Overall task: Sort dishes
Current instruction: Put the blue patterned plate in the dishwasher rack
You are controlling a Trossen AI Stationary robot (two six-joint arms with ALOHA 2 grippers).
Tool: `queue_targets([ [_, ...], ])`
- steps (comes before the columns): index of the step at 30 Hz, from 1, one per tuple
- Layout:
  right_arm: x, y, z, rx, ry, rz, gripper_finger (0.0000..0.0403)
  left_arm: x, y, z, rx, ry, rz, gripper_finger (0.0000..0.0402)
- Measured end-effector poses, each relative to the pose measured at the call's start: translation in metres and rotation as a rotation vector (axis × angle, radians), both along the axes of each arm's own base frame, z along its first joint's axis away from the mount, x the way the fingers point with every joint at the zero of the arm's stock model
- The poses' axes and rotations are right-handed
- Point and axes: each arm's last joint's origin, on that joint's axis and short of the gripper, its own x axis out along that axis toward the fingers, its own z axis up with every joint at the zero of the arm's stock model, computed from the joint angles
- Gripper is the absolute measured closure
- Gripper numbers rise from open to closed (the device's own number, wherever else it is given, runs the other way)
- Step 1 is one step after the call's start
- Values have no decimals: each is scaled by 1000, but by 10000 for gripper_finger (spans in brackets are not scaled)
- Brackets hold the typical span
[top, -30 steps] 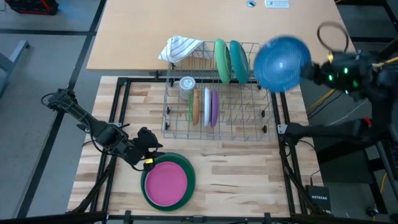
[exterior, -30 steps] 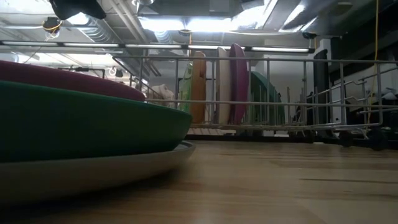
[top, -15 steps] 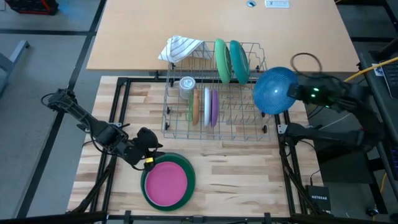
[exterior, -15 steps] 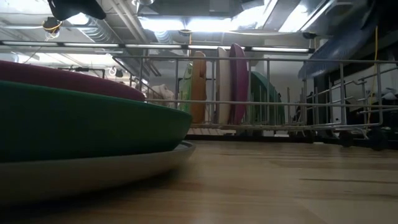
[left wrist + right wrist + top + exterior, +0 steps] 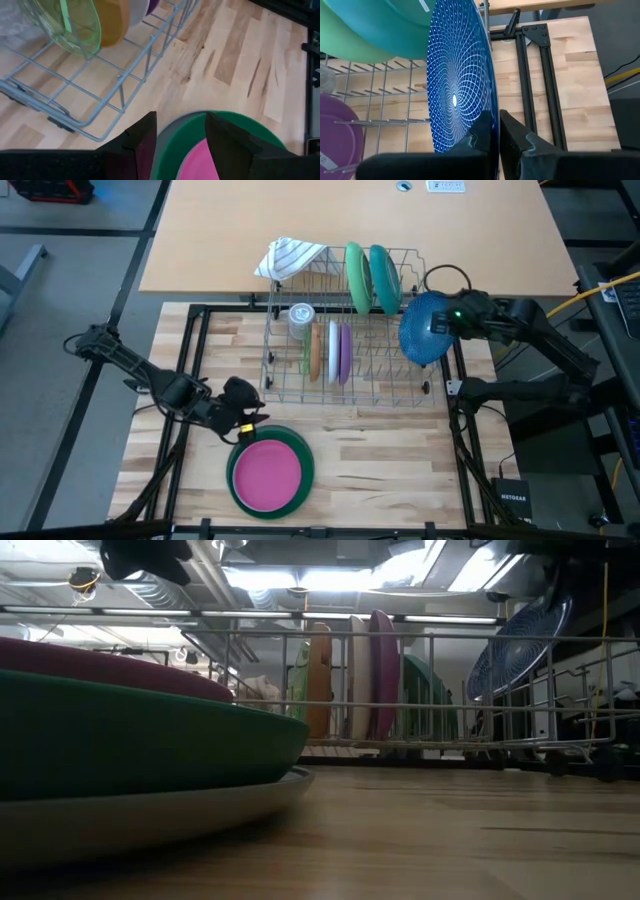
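Note:
A blue plate [image 5: 422, 328] with a white spiral pattern [image 5: 455, 75] is held at a slant over the right end of the wire dish rack [image 5: 400, 385], with my right gripper [image 5: 447, 322] shut on it. The rack holds a green [image 5: 354, 275] and a teal plate [image 5: 383, 277] at its far side. Light green, tan, white and purple dishes [image 5: 328, 350] stand in its middle row. At the near left, a pink plate [image 5: 266, 476] lies on a dark green one [image 5: 303, 458], itself on a grey plate. My left gripper [image 5: 181, 145] hangs part open, well above that stack's far rim. My right gripper pinches the blue plate's rim [image 5: 492, 116] between its two fingers, one finger on each face. The fingers come from the table's right side, slanting down. The plate slants about halfway between flat and upright. Whether its lower edge touches the rack, I cannot tell.
A clear glass [image 5: 301, 316] stands in the rack's far left part, and a striped white cloth [image 5: 290, 257] hangs over its far left corner. Bare wood lies right of the stack [image 5: 390, 470]. Black frame rails [image 5: 458, 430] run along the table's sides.
My right gripper has come down and toward the table's left and near edge, carrying the blue plate to the rack's right end. The plate has tipped somewhat further toward standing on edge.

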Motion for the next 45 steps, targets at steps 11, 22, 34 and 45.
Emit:
queue_targets([
  [11, 3, -2, -2, 14, 9, -25, 387, 8, 11, 2, 61, -22, 8, 245],
  [22, 3, -2, -2, 13, 15, -24, 387, 82, 29, 37, 426, -527, -79, 245],
  [34, 3, -2, -2, 23, 14, -20, 387, 193, 40, -19, 626, -796, -293, 245],
  [45, 3, -1, -3, 45, 13, 16, 386, 255, 8, -63, 692, -640, -424, 245],
])
